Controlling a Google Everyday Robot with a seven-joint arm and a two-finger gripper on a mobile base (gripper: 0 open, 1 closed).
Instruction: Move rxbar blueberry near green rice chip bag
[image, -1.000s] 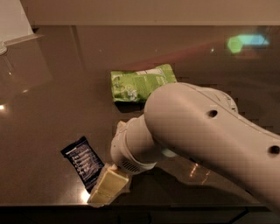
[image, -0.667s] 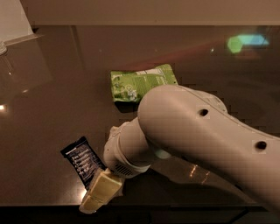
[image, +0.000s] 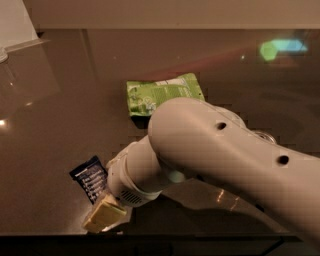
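At front-left of the dark tabletop (image: 55, 120), close to its near edge: rxbar blueberry (image: 90, 178) lies flat, white text up, set diagonally.

Gripper (image: 104, 216) sits low, just beside the bar's near end, w/ one beige pad showing. The wrist hides the rest, but the gripper is still well open and closing; I can't tell if it touches the wrapper.

Green rice chip bag (image: 162, 93) lies flat farther back toward centre, well apart from the bar. Its near edge is covered by the robot arm (image: 225, 155).

Judgement: step in hand = getting hold of the bar; the transfer hasn't begun.

- Approach: straddle the bar across its narrow width, not along its length. Come down square to the table, since the flat wrapper gives little to bite.
- Risk: bar is near the table edge, so avoid any nudge outward.
- After lift: carry low toward the bag and set down just beside it, not on it.
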